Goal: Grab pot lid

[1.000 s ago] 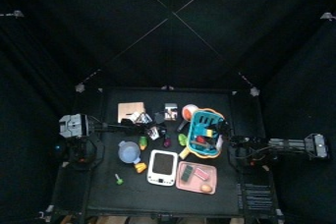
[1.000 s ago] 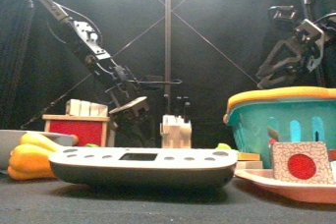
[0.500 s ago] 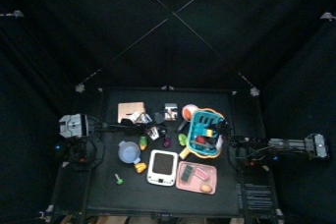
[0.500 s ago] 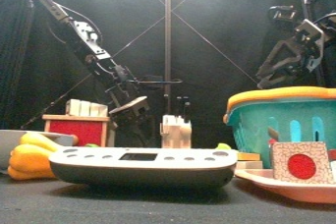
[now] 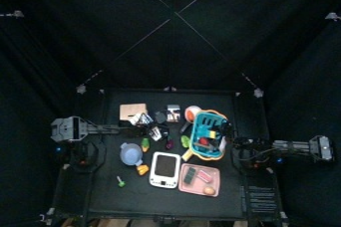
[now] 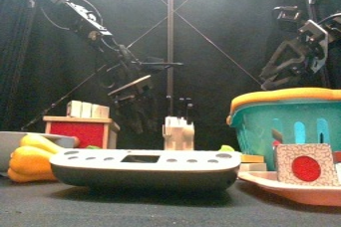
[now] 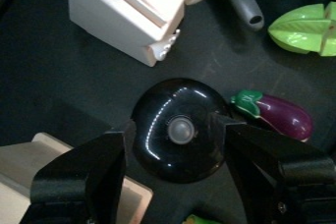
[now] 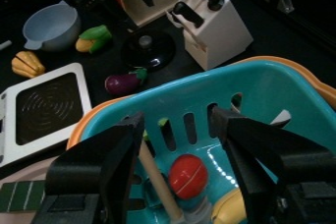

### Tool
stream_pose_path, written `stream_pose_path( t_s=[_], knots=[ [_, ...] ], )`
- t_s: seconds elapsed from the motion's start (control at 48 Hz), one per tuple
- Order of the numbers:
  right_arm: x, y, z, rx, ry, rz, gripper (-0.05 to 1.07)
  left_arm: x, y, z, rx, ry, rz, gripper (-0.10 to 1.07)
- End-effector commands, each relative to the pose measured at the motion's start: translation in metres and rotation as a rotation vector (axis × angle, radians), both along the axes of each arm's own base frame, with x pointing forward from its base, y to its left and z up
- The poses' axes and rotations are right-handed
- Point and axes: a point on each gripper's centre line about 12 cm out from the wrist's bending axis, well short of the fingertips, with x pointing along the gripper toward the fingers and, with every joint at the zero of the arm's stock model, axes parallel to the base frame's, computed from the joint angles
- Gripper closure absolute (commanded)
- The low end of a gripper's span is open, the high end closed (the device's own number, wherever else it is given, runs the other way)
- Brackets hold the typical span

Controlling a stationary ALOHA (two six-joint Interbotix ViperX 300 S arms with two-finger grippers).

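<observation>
One pot lid (image 7: pixel 180 130), black and glossy with a small pale knob at its centre, lies flat on the table (image 7: pixel 262 76), just beside a toy eggplant (image 7: pixel 276 113) and near a white knife block (image 7: pixel 132 12). Judged by its look: a light, rigid toy part, its smooth dome likely slippery, so the knob is the better hold than the rim. The left gripper (image 7: pixel 180 154) hangs above the lid, jaws spread wide to either side of it, holding and touching nothing. Further right, the right gripper (image 8: pixel 178 135) hovers over the teal basket (image 8: pixel 262 100), jaws apart and empty.
</observation>
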Motion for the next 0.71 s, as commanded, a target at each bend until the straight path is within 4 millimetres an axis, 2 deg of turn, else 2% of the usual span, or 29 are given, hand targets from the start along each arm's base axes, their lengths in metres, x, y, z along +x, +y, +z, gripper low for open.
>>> stream_pose_path(
  t_s=[0.0, 0.333, 0.688],
  knots=[
    [0.003, -0.001, 0.005, 0.001, -0.014, 0.003, 0.12, 0.009, 0.001, 0.014, -0.004, -0.017, -0.005, 0.02],
    [0.003, -0.003, 0.004, 0.003, -0.018, -0.001, 0.12, 0.021, 0.001, -0.008, -0.044, 0.114, -0.077, 0.02],
    [0.003, -0.003, 0.005, 0.005, -0.021, 0.000, 0.12, 0.021, 0.002, -0.023, -0.058, 0.149, -0.084, 0.02]
  ],
)
